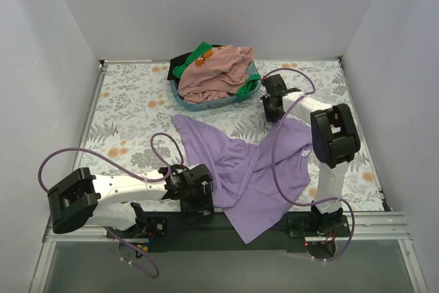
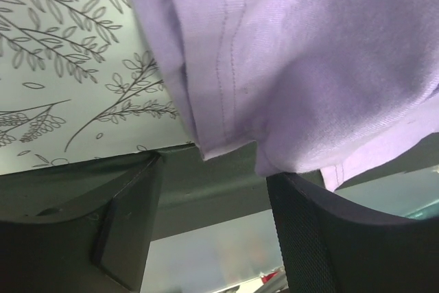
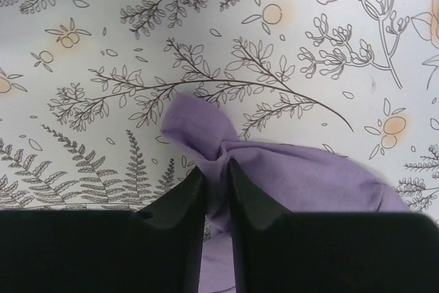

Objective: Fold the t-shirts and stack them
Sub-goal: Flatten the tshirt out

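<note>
Robot lab test cell: a boxed-in bench rigged for two arms.

Plain white walls (image 1: 219,12) close in on three sides, and the bench (image 1: 130,108) wears a printed leaf-and-orange cloth. Down at the near edge, there they are: the left arm (image 1: 116,190) and the right arm (image 1: 334,135), white and black, bolted to a dark base plate (image 1: 192,228) beside a metal rail (image 1: 370,219). Purple cables (image 1: 68,151) loop loose off both. The laundry's the one homely touch, with a teal basket (image 1: 206,106) heaped with t-shirts (image 1: 219,73) at the back and a lavender t-shirt (image 1: 260,169) sprawled mid-bench, laid out like props in a bare booth.
</note>
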